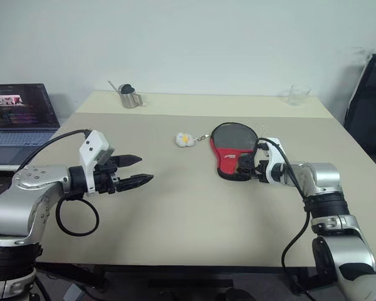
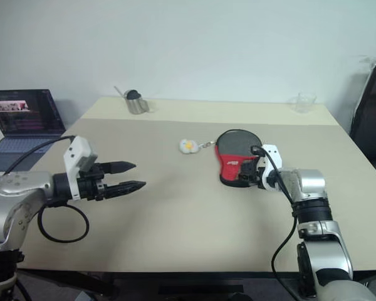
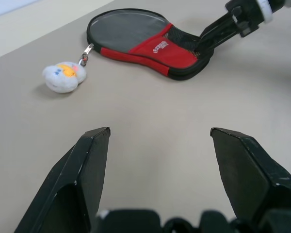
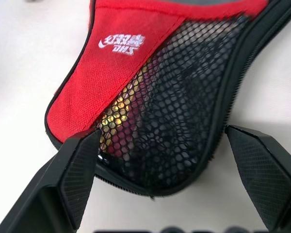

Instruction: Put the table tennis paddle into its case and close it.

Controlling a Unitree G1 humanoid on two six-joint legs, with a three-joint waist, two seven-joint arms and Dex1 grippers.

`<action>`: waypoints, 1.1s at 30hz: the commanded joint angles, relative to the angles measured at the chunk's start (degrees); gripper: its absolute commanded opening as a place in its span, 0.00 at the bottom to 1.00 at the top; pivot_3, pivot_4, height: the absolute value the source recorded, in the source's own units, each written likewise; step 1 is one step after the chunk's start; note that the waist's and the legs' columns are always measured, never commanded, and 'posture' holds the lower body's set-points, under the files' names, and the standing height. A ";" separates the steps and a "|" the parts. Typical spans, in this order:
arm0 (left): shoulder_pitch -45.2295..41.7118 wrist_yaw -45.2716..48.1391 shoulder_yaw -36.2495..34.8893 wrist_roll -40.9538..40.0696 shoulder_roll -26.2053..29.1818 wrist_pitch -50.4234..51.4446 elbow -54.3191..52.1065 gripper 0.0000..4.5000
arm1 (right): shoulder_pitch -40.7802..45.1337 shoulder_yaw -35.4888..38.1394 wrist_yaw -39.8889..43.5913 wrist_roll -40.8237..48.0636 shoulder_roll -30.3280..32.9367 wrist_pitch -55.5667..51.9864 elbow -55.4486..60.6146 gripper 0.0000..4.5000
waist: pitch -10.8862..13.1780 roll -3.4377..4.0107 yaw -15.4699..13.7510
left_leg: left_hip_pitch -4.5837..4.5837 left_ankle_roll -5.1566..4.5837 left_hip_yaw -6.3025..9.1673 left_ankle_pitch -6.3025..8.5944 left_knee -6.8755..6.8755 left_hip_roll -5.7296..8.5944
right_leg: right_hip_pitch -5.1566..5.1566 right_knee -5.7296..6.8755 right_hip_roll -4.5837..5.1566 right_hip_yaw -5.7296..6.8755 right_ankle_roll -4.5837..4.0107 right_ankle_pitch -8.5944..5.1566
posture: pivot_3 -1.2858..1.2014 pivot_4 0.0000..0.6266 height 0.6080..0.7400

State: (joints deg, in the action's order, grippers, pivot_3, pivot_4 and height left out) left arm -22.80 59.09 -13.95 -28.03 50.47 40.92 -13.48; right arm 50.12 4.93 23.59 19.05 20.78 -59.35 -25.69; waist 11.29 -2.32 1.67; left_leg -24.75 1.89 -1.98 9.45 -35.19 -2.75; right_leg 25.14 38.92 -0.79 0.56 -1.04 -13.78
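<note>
1. Two claws are over the table [image 1: 175, 219], and neither holds anything. The step in hand looks like the closing one: the case [image 1: 233, 150] lies flat toward the far right part of the tabletop, and through its mesh a red and yellowish shape shows, probably the handle of the table tennis paddle [image 4: 123, 121] already inside. How far the zip is shut I cannot tell.
2. The left claw [image 1: 133, 170] hangs above the near left part of the tabletop, fingers parted, well apart from the case and touching nothing.
3. The charm [image 1: 185, 139] lies just left of the case on its cord.
4. The right claw [image 4: 165, 179] is at the case's narrow handle end, fingers spread wide to either side of it, not gripping.
5. Next, I judge, the right claw must pin that end or find the zip pull.
</note>
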 commanded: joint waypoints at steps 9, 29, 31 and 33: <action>-0.32 -3.34 0.37 -1.99 0.42 0.51 -3.35 0.80 | 1.24 6.61 -1.20 1.48 -2.33 2.55 -7.71 0.99 | -0.04 -0.06 0.18 | 0.17 0.00 0.06 0.00 0.00 -0.09 | -0.13 0.05 -0.01 0.02 -0.07 0.04 | 0.52 0.24 1.00; -0.91 -4.00 0.65 -0.69 1.29 -0.59 -1.92 0.80 | -0.96 0.88 1.54 0.32 -1.93 -0.21 -1.65 0.01 | -0.09 -0.14 0.28 | 0.19 0.00 0.04 0.00 0.02 -0.12 | -0.14 0.02 -0.02 -0.01 -0.08 0.03 | 0.52 0.24 1.00; -0.96 -3.84 0.66 -0.73 1.46 -0.73 -1.73 0.80 | -2.35 -2.16 4.17 0.79 -1.00 -2.39 2.19 0.01 | -0.09 -0.14 0.26 | 0.18 0.00 0.05 0.00 0.04 -0.12 | -0.13 0.01 -0.02 -0.01 -0.10 0.02 | 0.52 0.24 1.00; -0.96 -3.83 0.74 -0.74 1.56 -0.92 -1.63 0.80 | -3.76 -4.70 6.55 1.39 0.29 -4.49 6.01 0.01 | -0.09 -0.14 0.26 | 0.17 0.00 0.04 0.00 0.09 -0.13 | -0.11 -0.01 -0.02 -0.01 -0.12 0.01 | 0.52 0.24 1.00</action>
State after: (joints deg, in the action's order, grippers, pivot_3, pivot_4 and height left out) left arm -22.91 55.53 -12.67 -28.82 51.09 40.96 -14.84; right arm 47.46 2.95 27.09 19.13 20.63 -60.89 -23.01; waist 11.20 -2.46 1.93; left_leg -24.58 1.89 -1.95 9.45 -35.08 -2.89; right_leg 25.05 38.90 -0.81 0.55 -1.17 -13.78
